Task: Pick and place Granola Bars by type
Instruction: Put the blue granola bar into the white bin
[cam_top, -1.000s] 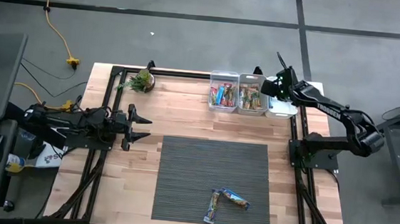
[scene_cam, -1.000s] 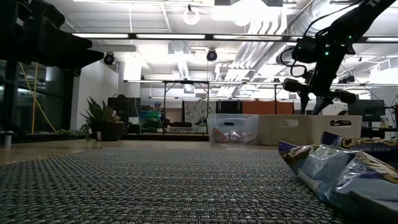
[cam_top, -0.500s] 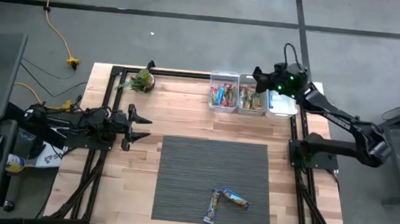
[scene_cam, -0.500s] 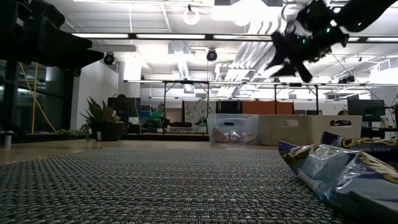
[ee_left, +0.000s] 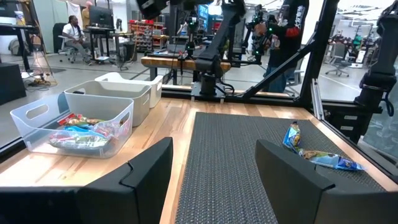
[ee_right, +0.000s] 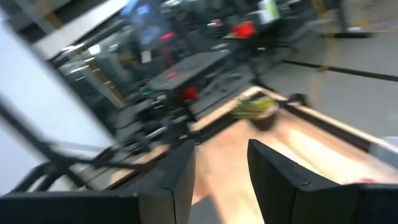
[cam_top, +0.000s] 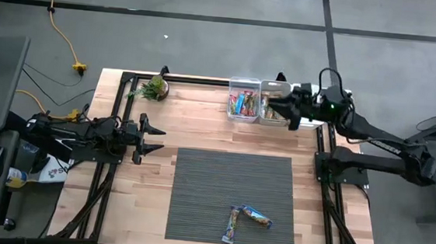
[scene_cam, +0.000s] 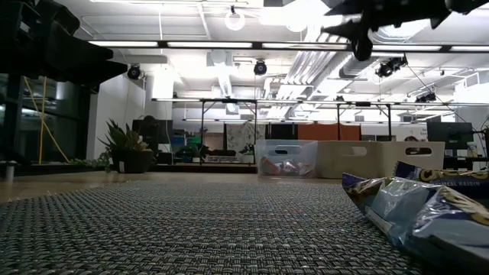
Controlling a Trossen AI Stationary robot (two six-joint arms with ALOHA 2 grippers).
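Two granola bars lie flat on the grey mat near its near edge, a blue one (cam_top: 256,216) and a second one (cam_top: 230,227); they show close up in the low view (scene_cam: 428,210) and in the left wrist view (ee_left: 328,160). More bars fill a clear bin and a beige bin at the far edge. My right gripper (cam_top: 278,107) hovers high over the bins, pointing toward the table's left, open and holding nothing (ee_right: 221,168). My left gripper (cam_top: 154,139) waits at the table's left side, open (ee_left: 211,168).
A white bin (cam_top: 310,120) stands right of the clear and beige bins, partly under my right arm. A small potted plant (cam_top: 155,87) sits at the far-left corner. The grey mat (cam_top: 228,185) covers the table's middle. Black frame rails run along the table's edges.
My right gripper has risen from above the white bin, swung toward the table's left and tipped up from pointing down to about level; it is now over the clear and beige bins. The bars on the mat have stayed where they were.
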